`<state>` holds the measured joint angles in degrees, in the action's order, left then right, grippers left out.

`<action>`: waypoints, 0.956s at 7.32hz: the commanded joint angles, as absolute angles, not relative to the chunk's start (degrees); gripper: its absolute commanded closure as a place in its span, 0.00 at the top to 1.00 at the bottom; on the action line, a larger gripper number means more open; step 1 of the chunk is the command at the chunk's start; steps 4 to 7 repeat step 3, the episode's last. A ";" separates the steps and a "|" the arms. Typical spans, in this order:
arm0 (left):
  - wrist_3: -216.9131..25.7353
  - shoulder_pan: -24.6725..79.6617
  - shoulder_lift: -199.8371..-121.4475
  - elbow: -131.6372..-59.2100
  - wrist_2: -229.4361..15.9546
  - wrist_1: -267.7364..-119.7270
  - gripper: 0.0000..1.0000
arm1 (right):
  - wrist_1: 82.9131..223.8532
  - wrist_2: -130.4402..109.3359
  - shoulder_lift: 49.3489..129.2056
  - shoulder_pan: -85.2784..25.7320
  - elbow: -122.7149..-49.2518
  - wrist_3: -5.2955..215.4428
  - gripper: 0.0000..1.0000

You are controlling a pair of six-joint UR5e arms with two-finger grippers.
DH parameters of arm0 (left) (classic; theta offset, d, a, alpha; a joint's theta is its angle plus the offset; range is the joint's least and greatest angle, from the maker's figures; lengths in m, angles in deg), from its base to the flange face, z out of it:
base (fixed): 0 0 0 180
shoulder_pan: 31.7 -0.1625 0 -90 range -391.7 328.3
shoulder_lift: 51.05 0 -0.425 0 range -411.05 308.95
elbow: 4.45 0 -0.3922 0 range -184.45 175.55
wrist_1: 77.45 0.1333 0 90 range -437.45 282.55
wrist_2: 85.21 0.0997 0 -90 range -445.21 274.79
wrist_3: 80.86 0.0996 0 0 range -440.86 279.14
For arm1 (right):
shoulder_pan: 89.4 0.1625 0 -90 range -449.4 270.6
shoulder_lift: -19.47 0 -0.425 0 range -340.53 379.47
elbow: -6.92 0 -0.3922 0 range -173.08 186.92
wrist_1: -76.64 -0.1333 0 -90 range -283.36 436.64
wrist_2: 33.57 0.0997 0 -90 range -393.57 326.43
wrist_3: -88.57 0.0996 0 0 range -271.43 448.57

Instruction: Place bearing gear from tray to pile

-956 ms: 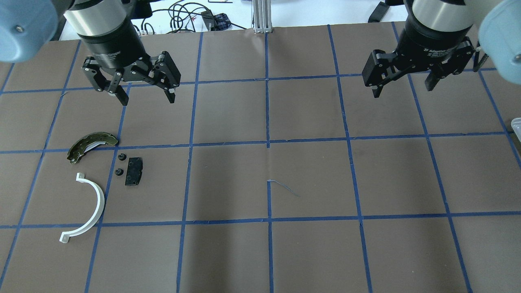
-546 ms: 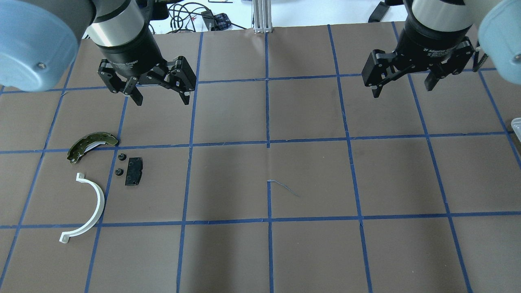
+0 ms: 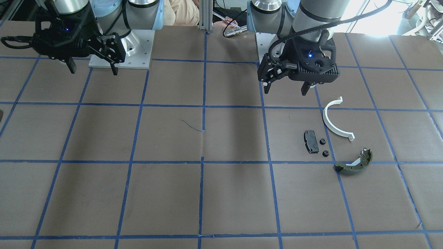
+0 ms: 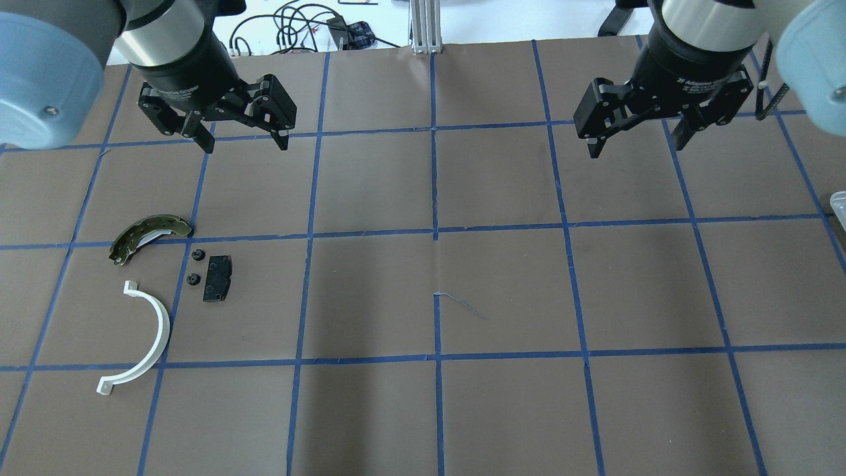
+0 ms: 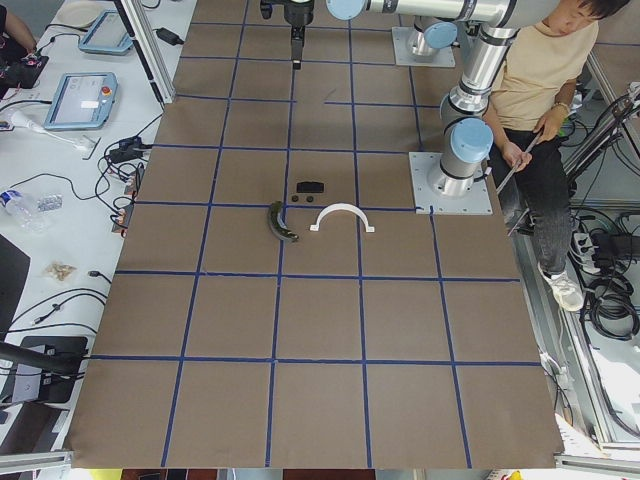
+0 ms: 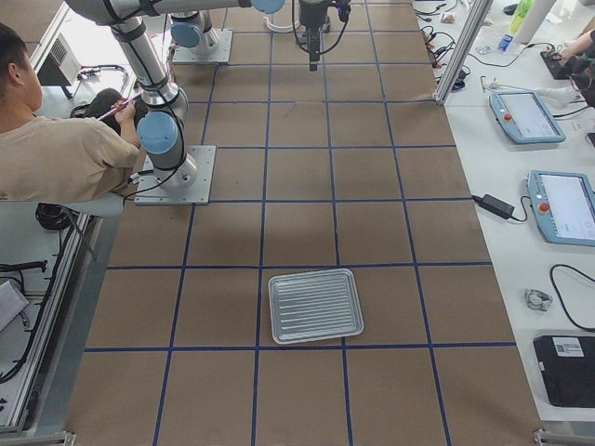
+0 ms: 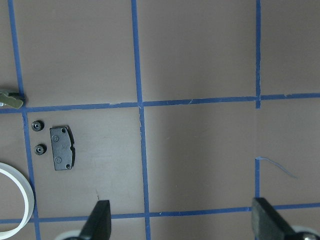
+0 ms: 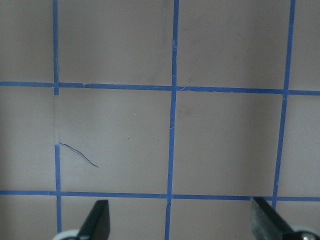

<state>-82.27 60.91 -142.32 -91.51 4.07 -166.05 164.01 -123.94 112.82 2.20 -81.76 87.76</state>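
Note:
Two small black bearing gears (image 4: 196, 254) (image 4: 193, 279) lie on the table beside the black rectangular plate (image 4: 217, 278), within the pile. The pile also has the olive-green brake shoe (image 4: 149, 237) and the white half-ring (image 4: 142, 337). The gears also show in the left wrist view (image 7: 36, 125) and the front view (image 3: 322, 141). My left gripper (image 4: 245, 145) is open and empty, high above the table beyond the pile. My right gripper (image 4: 636, 149) is open and empty at the far right. The metal tray (image 6: 315, 305) shows nothing in it.
The table is brown with a blue tape grid. The tray's corner (image 4: 839, 201) shows at the right edge of the overhead view. A person (image 5: 545, 90) sits behind the robot bases. Cables and tablets lie beyond the table's edges.
My left gripper swung right, then back left and farther from the pile. My right gripper shifted slightly left. Both stay open. The parts have not moved.

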 commanded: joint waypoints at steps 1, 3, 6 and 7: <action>-81.47 60.85 -142.10 -91.47 4.09 -166.66 1.00 | 164.17 -123.40 112.81 2.09 -81.76 87.87 1.00; -81.56 60.94 -142.10 -91.47 4.00 -166.66 1.00 | 164.18 -123.31 112.81 2.00 -81.67 88.05 1.00; -81.56 60.94 -142.10 -91.47 4.00 -166.66 1.00 | 164.18 -123.31 112.81 2.00 -81.67 88.05 1.00; -81.56 60.94 -142.10 -91.47 4.00 -166.66 1.00 | 164.18 -123.31 112.81 2.00 -81.67 88.05 1.00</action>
